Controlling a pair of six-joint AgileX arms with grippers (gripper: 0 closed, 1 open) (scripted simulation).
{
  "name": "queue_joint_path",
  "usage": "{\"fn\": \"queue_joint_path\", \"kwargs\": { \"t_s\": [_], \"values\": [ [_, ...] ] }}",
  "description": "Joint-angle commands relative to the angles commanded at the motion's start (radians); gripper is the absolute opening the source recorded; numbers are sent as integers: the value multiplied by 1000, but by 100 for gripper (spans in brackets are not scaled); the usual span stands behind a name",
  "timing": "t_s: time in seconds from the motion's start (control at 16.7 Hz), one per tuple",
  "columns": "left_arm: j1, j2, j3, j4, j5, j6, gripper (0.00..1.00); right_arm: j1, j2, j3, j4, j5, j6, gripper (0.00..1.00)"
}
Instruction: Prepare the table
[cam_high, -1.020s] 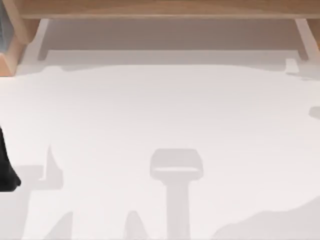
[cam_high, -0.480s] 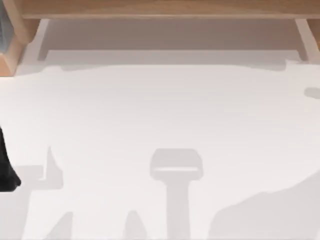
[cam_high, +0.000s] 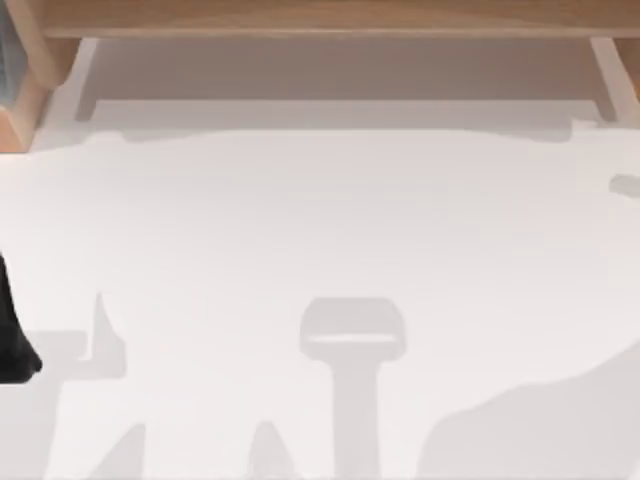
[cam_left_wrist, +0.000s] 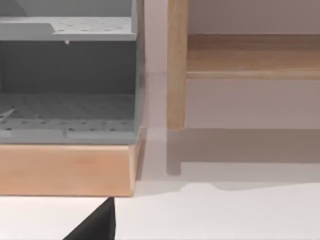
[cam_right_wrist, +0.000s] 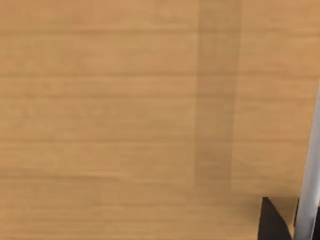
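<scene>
The big, smooth white tabletop (cam_high: 320, 230) lies bare below the light-brown wooden shelf (cam_high: 320, 18). You cannot tell either gripper's state, so a reach might bump that shelf.

Here's the white table (cam_left_wrist: 225, 215) running across the near part of the left wrist view, smooth and bare, with soft grey shadow lying along its far edge. On it sits a light wooden base (cam_left_wrist: 65, 170), and on that a grey rack (cam_left_wrist: 67, 75) with two dotted shelves, one above the other. Just beside the rack a wooden post (cam_left_wrist: 176, 65) stands upright, a wooden rail (cam_left_wrist: 252, 55) reaching sideways from it above the table. One dark fingertip (cam_left_wrist: 97, 225) of the left arm's own gripper pokes in at the near edge, just in front of the base.
</scene>
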Motion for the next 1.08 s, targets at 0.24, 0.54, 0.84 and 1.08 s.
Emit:
{"fn": "queue_joint_path", "kwargs": {
  "t_s": [0.24,0.54,0.84,1.08],
  "values": [
    [0,0,0,0,0,0,100,0,0,0,0,0,0,60],
    [0,0,0,0,0,0,100,0,0,0,0,0,0,98],
    [0,0,0,0,0,0,100,0,0,0,0,0,0,100],
    [0,0,0,0,0,0,100,-5,9,-38,-11,-1,4,100]
  ]
}}
